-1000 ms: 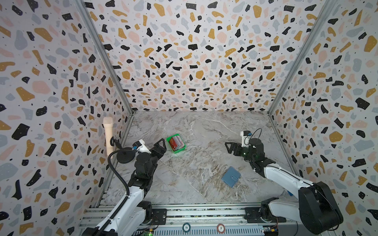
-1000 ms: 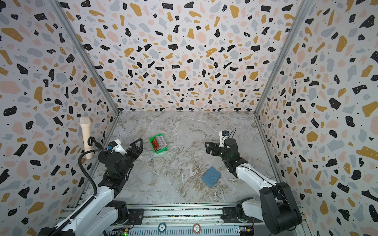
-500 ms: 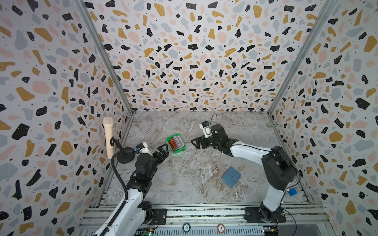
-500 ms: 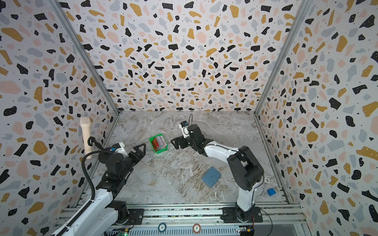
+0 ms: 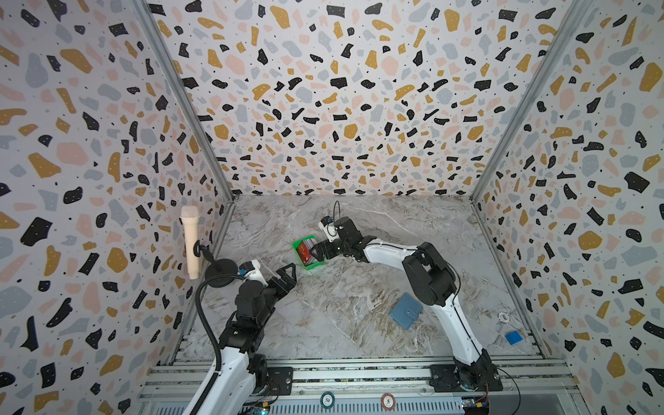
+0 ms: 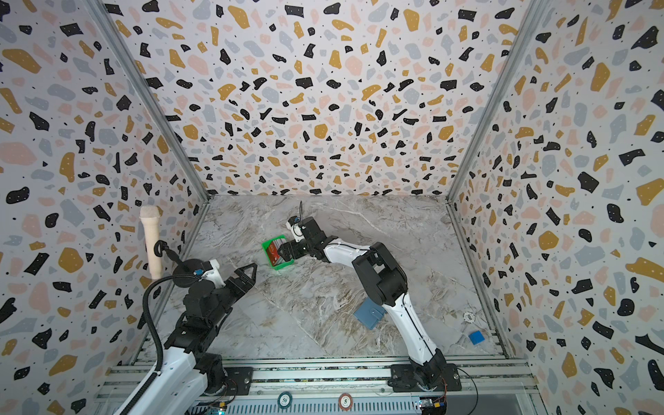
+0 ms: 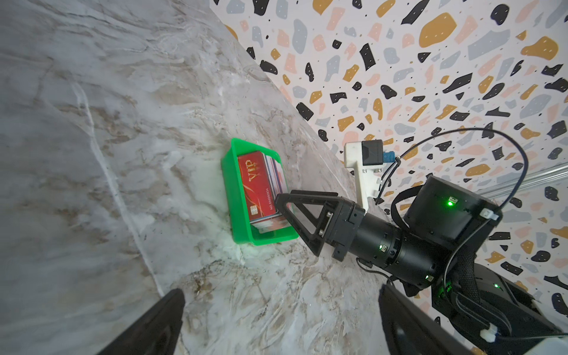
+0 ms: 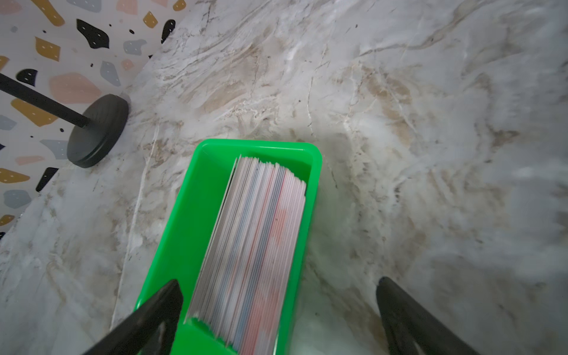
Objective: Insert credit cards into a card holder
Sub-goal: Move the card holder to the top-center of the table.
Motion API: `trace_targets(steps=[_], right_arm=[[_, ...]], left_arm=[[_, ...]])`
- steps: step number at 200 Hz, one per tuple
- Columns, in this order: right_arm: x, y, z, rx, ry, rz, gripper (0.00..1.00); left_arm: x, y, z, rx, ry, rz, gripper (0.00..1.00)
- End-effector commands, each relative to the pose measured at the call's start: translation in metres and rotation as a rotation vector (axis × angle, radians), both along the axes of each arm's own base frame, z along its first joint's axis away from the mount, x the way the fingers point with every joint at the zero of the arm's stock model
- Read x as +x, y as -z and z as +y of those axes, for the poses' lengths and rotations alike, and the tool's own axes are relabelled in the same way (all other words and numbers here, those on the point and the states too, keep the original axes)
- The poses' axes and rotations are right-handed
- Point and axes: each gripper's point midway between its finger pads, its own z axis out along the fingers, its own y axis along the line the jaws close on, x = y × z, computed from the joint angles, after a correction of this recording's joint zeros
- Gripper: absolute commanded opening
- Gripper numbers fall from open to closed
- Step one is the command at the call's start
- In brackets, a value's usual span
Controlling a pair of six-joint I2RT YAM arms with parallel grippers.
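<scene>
Over the near end of the green tray, the right gripper was held with its jaws spread wide and nothing clamped between them. In the right wrist view the stack of credit cards was framed between the two fingers. The cards were stood on edge in the tray, a red one facing outward, and none had been lifted. The card holder lay shut and flat on the table, well apart from the tray and just beside the right arm. The left gripper was likewise open and empty, short of the tray. The task was therefore judged to be at its start: a card was yet to be picked, the holder opened, and the cards inserted.

One second earlier the right arm had been drawn back on its own side, with its gripper far from the tray. Half a second earlier it had been brought close beside the tray. The tray and the holder were found almost unmoved, while the left gripper had been lowered and drawn back slightly toward the near edge.
</scene>
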Motion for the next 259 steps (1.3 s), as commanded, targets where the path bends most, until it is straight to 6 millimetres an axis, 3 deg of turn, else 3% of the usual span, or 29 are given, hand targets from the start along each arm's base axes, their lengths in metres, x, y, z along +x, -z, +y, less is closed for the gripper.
trace_targets(steps=[1,65,93,139,211,231,259], right_arm=[[0.0,-0.023,0.016,0.024,-0.015,-0.022,0.99],[0.017,0.019,0.018,-0.182,0.103,-0.04,1.0],[0.024,0.031,0.01,-0.251,0.17,-0.04,0.92],[0.033,0.044,-0.033,-0.39,0.326,-0.057,0.76],[0.047,0.046,-0.133,-0.41,0.426,-0.009,0.7],[0.051,0.046,-0.15,-0.403,0.403,-0.001,0.7],[0.057,0.045,-0.154,-0.39,0.35,0.001,0.75]], left_arm=[[0.0,0.0,-0.006,0.006,0.034,-0.017,1.0],[0.0,0.004,-0.007,0.004,0.043,-0.011,1.0],[0.0,0.004,-0.007,0.005,0.043,-0.011,1.0],[0.0,0.003,-0.007,0.003,0.044,-0.011,1.0],[0.001,0.001,-0.011,-0.01,0.063,-0.016,1.0],[0.002,0.0,-0.014,-0.02,0.077,-0.019,1.0],[0.002,0.0,-0.019,-0.032,0.104,-0.017,1.0]])
